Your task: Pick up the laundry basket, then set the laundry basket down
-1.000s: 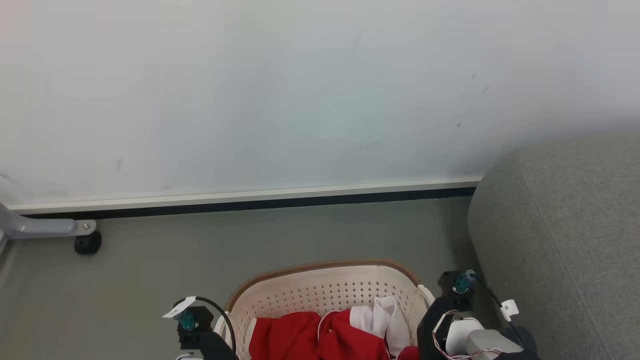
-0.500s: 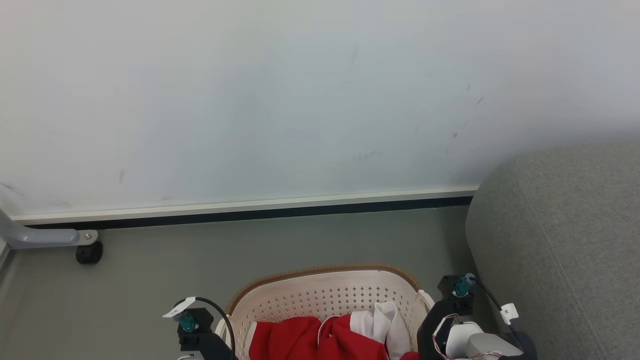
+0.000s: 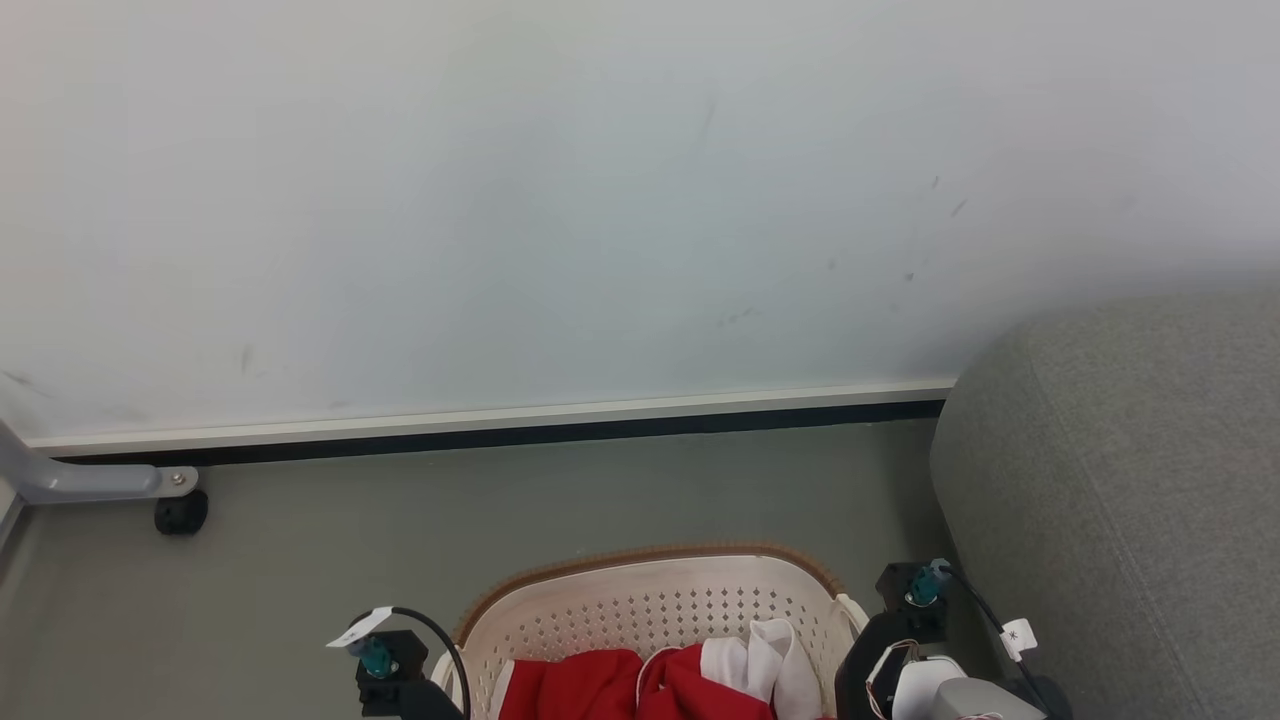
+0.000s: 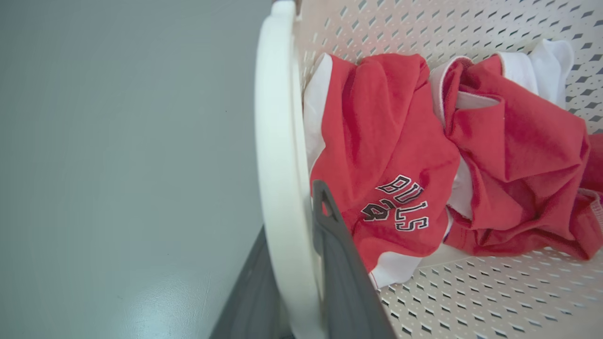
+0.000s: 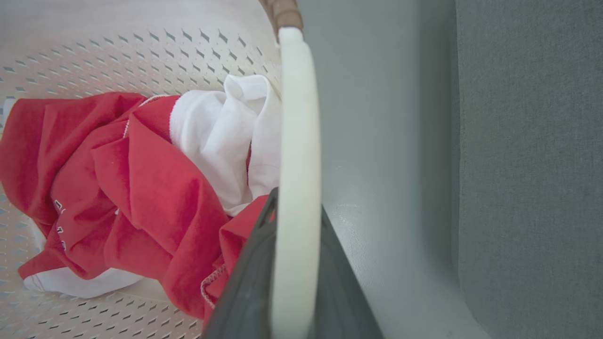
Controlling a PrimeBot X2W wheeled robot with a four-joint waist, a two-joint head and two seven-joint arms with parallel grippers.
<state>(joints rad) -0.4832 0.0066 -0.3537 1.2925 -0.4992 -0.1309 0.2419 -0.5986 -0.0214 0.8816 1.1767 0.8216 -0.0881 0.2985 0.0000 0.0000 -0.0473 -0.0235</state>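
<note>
The laundry basket [image 3: 650,556], cream-white and perforated with a brown woven rim, sits at the bottom middle of the head view. It holds a red jersey [image 4: 391,155] and a white garment [image 5: 226,127]. My left gripper [image 4: 294,245] is shut on the basket's left loop handle [image 4: 275,117], one dark finger on each side of it. My right gripper [image 5: 297,212] is shut the same way on the right loop handle [image 5: 299,117]. The head view shows just the two wrists beside the basket, left wrist [image 3: 385,670] and right wrist [image 3: 915,610]. Whether the basket's bottom touches the floor is hidden.
A grey sofa [image 3: 1120,480] stands close on the right, right beside my right wrist. A white wall with a dark baseboard [image 3: 500,428] runs ahead. A grey frame leg [image 3: 100,482] with a black caster [image 3: 180,512] sits at the far left on the grey-green floor [image 3: 500,500].
The whole head picture has slid downward, so the camera has moved. The basket and both wrists sit a little lower in it, holds unchanged.
</note>
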